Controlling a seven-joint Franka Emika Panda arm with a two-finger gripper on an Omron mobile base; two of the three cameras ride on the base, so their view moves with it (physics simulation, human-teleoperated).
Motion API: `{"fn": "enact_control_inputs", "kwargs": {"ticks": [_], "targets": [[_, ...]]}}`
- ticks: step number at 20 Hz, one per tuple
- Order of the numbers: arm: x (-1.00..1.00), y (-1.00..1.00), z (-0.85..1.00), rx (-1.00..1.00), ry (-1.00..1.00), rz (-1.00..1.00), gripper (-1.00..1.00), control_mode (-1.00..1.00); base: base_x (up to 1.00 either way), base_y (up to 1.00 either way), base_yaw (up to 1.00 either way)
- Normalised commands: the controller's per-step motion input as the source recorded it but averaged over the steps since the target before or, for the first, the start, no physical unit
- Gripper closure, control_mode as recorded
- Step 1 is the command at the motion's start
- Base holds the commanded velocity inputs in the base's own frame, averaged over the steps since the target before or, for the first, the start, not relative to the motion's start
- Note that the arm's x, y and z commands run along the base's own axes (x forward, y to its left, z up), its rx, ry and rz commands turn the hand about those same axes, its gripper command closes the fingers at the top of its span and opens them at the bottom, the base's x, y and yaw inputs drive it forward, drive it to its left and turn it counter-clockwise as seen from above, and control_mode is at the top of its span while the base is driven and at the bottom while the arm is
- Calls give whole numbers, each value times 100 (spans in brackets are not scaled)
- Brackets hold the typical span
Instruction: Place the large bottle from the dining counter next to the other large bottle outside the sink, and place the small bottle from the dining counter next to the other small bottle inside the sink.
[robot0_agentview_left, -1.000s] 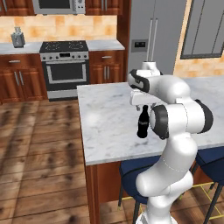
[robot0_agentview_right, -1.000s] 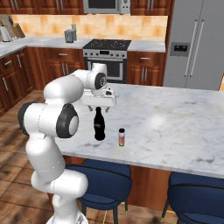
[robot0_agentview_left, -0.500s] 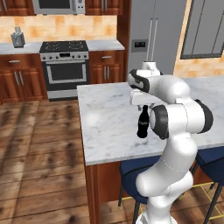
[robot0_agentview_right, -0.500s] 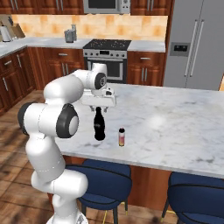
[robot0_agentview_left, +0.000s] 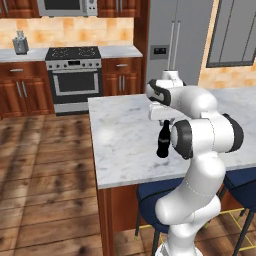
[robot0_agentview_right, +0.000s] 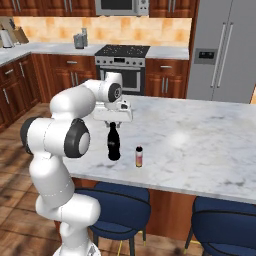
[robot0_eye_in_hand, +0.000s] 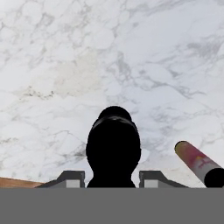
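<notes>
On the worktop (robot0_agentview_right: 200, 135) I see fingers (robot0_eye_in_hand: 111, 177) clenched round the large bottle's (robot0_agentview_right: 114, 142) neck; small bottle (robot0_agentview_right: 139, 156) stands just beside it.

large bottle (robot0_agentview_right: 114, 143): all black, narrow neck, upright, directly under the hand, neck between the fingertips | small bottle (robot0_agentview_right: 139, 156): short, pale orange-pink, dark cap, upright, just beside the large bottle, apart from it, off to one side of the hand | dining counter (robot0_agentview_right: 200, 145): white-grey veined marble, beneath the hand, bearing both bottles near its front edge
</notes>
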Motion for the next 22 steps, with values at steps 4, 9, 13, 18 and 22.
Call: {"fn": "enact_control_inputs", "kwargs": {"ticks": [4,9,13,18,22], "targets": [[-3,0,5,2,-3,5,100,-100,0,0,0],[-61,0,66,5,-6,0,100,-100,0,0,0],[-100,0,95,3,-9,0,100,-100,0,0,0],[-95,15,77,0,-4,1,100,-100,0,0,0],[-83,38,62,0,0,0,100,-100,0,0,0]]}}
